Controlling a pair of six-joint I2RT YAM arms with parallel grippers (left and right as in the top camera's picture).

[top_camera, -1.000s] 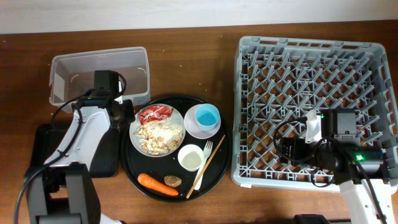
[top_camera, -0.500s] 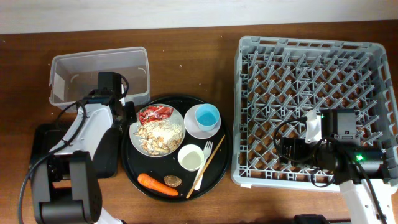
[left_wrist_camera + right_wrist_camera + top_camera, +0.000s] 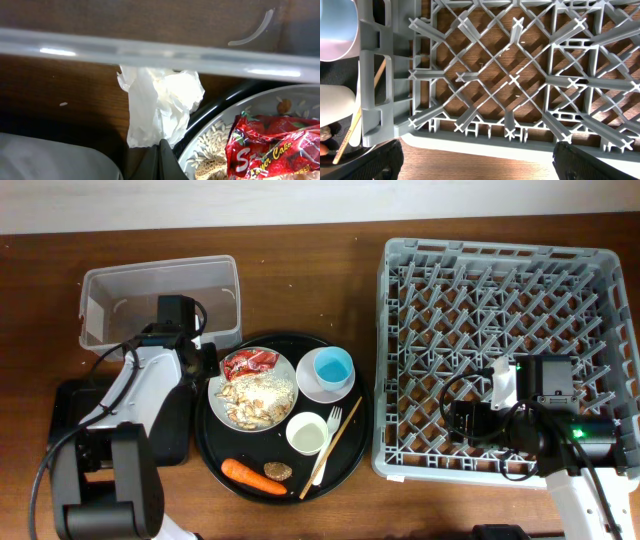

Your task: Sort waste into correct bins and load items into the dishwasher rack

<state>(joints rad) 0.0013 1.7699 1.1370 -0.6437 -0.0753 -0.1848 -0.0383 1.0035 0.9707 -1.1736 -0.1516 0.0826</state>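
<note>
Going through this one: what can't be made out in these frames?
Overhead: the left arm hides the left gripper and crumpled white napkin, and covers most of the shallow black tray.
Left wrist: the bottom edge cuts off the shut gripper; whether it pinches the napkin is unclear.
Right wrist: the left edge crops the light blue cup.

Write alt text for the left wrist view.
The left gripper, shut, is at the lower edge of a crumpled white napkin on the wooden table, just below the rim of the clear tub. At lower right, a red wrapper lies on a white plate with grains.
</note>
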